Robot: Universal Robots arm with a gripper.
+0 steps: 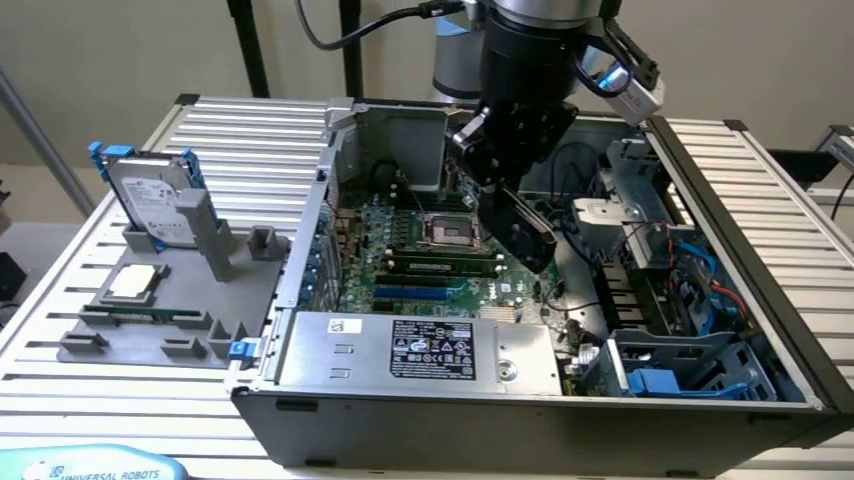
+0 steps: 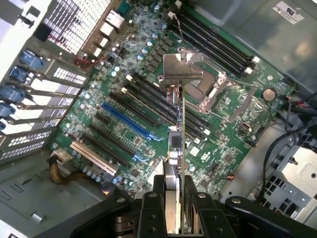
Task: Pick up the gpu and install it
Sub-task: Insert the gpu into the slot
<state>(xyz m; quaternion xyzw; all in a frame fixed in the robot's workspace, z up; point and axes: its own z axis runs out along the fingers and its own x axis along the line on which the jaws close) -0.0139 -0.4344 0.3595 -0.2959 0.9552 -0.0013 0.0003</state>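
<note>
Above the open computer case (image 1: 400, 425), the arm's gripper (image 1: 505, 195) is clamping the gpu (image 1: 530, 238) and holding it over the motherboard (image 1: 400, 262). The card is hanging clear of the slots, not seated. Exterior view: the card is showing its black face and tilting down toward the exterior view's right, with its lower end hanging well to the right of the CPU socket (image 1: 449, 232).

Wrist view: the gripper (image 2: 174, 210) is pinching the gpu (image 2: 179, 134) edge-on between both fingers (image 2: 151, 213). Its silver end bracket (image 2: 182, 69) is pointing away from the camera, over the spot between the long black slots and the CPU socket (image 2: 214, 91). Beside the card's line, apart from it, the blue expansion slot (image 2: 126, 121) is lying bare (how high the card is hovering, cannot tell).

Along the case's near wall the power supply (image 1: 420, 350) is sitting flat. At the exterior view's left, on the slatted table (image 1: 80, 400), a grey fixture (image 1: 147, 330) is carrying a silver hard drive (image 1: 150, 200) with blue rails, standing upright, and a square silver chip (image 1: 136, 283) lying flat.
</note>
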